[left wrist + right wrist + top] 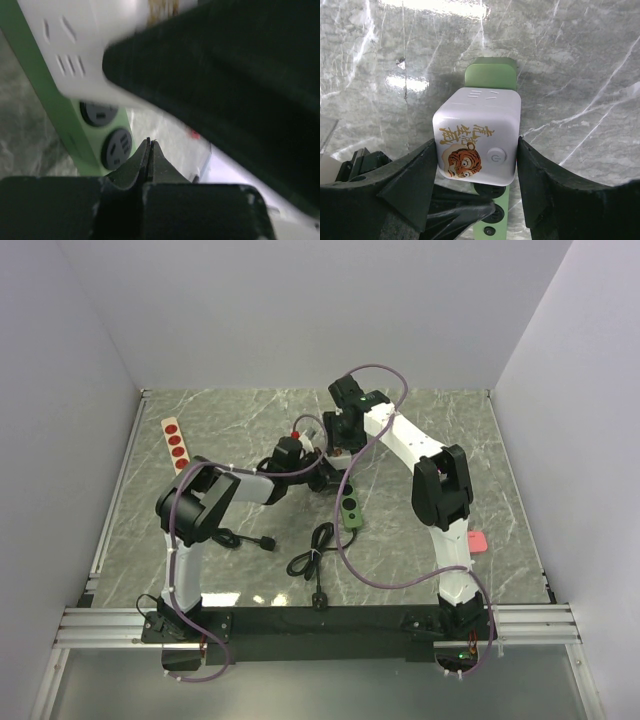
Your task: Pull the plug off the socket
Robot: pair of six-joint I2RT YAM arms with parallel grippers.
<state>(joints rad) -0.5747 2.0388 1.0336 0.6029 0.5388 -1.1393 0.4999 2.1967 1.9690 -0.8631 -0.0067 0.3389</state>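
The plug is a white cube with a tiger picture and a power button. It sits in the far end of a green socket strip. My right gripper is shut on it, one finger pressed against each side. My left gripper is shut with nothing between its tips. It lies low over the strip's round black outlets, just below the plug. From above, the right gripper and the left gripper meet at the upper end of the strip.
Loose black cables lie in front of the strip, and another black lead lies by the left arm. A pale strip with red dots lies at the left. A pink object sits beside the right arm. Grey walls enclose the table.
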